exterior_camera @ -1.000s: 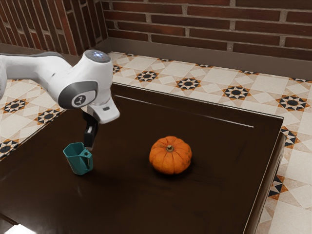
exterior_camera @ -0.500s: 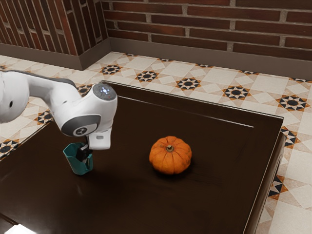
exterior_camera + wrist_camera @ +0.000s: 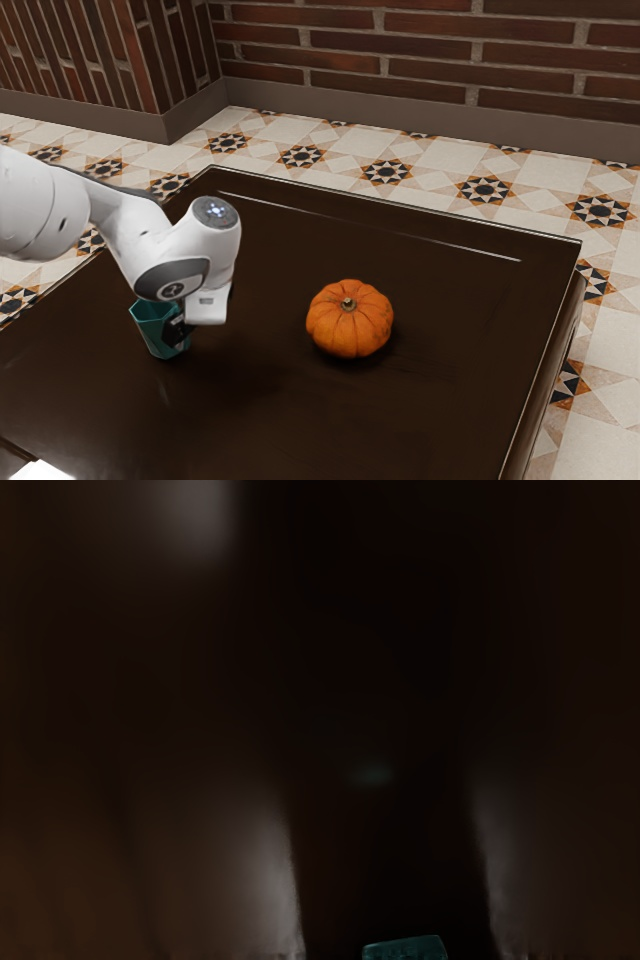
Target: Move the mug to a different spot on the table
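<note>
Teal mug (image 3: 148, 330) stands upright on the dark table (image 3: 420, 420) toward the exterior view's left, well apart from the pumpkin (image 3: 349, 318) and not lifted. The gripper (image 3: 178, 332) is low at the mug's pumpkin-side rim; can't tell if it's apart or clamped. Looks like grasp stage only: lift, carry and set-down all left.

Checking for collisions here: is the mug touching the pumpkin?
Apart. The exterior view shows a wide strip of bare table between the mug and the pumpkin.
</note>
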Available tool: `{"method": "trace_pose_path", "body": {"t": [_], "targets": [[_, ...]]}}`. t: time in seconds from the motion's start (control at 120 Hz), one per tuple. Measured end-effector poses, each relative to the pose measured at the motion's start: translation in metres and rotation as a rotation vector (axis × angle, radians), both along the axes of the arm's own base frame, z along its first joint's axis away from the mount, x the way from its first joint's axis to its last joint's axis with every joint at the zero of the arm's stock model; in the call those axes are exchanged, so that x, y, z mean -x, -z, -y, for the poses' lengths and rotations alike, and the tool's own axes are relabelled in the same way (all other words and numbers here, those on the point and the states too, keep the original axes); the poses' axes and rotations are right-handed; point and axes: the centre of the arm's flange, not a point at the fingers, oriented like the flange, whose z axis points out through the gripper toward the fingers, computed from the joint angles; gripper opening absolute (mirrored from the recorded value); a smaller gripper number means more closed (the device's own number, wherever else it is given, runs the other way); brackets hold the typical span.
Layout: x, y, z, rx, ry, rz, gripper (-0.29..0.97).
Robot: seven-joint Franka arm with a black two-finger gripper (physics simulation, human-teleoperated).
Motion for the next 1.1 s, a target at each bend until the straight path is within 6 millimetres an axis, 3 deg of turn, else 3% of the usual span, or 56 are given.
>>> {"method": "trace_pose_path", "body": {"t": [0.233,0.7,0.867,1.1], "targets": [[-0.001,-0.003,-0.02,0.0,-0.068,0.02,0.6],[0.0,-0.001,-0.021,0.005,-0.125,0.044,0.13],[-0.001,-0.003,-0.019,0.004,-0.135,0.052,0.09],[-0.015,-0.028,-0.016,-0.016,-0.147,0.082,0.06]]}}
